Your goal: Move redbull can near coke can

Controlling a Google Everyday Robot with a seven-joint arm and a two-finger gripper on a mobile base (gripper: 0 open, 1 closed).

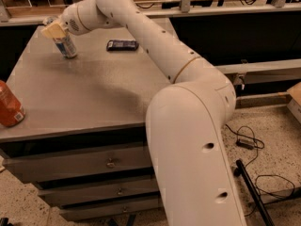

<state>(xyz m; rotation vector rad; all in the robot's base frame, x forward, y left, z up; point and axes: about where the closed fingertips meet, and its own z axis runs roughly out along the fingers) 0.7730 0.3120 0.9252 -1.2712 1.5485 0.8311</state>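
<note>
We are looking first at the white arm point(188, 126), which is rising from the 5 o'clock side and stretching across to the far 11 o'clock corner, since that is where its target is standing. The grey table point(94, 93), with drawers point(110, 163) under its front edge, is carrying everything. The coke can point(8, 106) is sitting upright at the table's 8 o'clock edge, well apart from the rest, so it is serving as the fixed goal. The redbull can point(67, 47) is resting near the 11 o'clock corner, leaning slightly, its top sticking out above the tool point(53, 30). The tool is sitting around the can's upper body from the side, which we judge to be a grasp being made or held, but we cannot tell how far open it is or whether it is actually gripping. We are judging that the carry toward 7 o'clock is not yet done. A dark flat packet point(122, 44) is lying at the can's 3 o'clock, clear of that path.
</note>
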